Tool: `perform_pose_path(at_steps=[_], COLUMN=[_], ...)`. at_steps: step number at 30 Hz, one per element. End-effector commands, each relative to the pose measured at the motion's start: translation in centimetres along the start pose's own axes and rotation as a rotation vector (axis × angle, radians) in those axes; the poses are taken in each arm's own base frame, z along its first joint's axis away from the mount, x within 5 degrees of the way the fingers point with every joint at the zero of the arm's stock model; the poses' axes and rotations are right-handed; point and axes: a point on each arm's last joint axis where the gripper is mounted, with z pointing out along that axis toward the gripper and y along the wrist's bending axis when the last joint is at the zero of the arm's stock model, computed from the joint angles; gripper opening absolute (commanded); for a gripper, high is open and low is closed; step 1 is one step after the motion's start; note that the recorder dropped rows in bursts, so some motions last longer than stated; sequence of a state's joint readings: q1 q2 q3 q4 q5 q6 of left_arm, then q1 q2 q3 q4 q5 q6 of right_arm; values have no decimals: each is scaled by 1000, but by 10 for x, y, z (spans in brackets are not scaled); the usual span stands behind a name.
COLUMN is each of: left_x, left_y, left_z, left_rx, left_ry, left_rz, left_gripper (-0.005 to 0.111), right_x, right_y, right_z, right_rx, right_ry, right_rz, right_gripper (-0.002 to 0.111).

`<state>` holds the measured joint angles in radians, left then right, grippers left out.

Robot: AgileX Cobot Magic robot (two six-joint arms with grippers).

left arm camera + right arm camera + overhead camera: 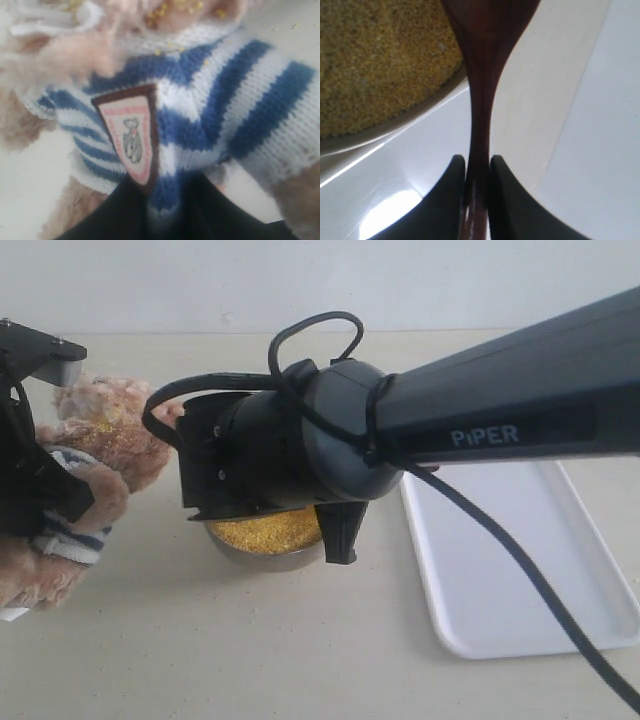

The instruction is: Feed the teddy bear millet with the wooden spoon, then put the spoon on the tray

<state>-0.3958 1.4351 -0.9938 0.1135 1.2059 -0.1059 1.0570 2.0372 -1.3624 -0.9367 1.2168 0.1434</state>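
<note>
Now | arm [520, 380] lettering: PiPER | right fingers [445, 200] pinching wooden spoon [479, 120] | left fingers [112, 222] gripping teddy bear [225, 115]

**Beige table, plain pale wall, soft light**

Table [250, 640]: flat, matte cream-beige top. It fills most of the exterior view and runs out of frame at the near, left and right sides. Faint dark specks are scattered over the surface, with no other pattern or seams visible. The far edge meets the wall [150, 285] in a straight horizontal line.

Wall: pale grey-white, smooth and plain. One small dim mark [228, 317] sits just above the table's far edge, left of centre.

Light: even and diffuse. Shadows on the surface are weak, soft-edged and close to what casts them.

Left wrist view: only a blurred pale patch of the table shows.
</note>
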Motion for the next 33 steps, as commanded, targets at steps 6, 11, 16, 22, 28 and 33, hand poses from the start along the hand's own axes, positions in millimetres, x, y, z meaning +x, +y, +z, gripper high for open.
perform_pose_path(at_steps=[6, 11, 16, 22, 28, 33], left_x=[0, -1, -1, -1, -1, -1], left_y=[1, 0, 0, -1, -1, -1], left_z=[-4, -4, -4, -4, -4, -4], left_rx=[7, 13, 17, 20, 20, 20], left_ry=[-19, -23, -23, -23, -23, -23], left_rz=[-13, -15, -17, -14, -10, -10], left_gripper=[4, 4, 4, 4, 4, 4], right_x=[0, 0, 0, 0, 0, 1], right_y=[-2, 0, -2, -6, -4, 4], right_z=[-1, 0, -1, 0, 0, 0], right_rx=[25, 4, 30, 75, 52, -34], right_ry=[0, 3, -1, -8, -4, 10], right_rz=[4, 0, 3, 16, 14, 6], right_gripper=[0, 0, 0, 0, 0, 0])
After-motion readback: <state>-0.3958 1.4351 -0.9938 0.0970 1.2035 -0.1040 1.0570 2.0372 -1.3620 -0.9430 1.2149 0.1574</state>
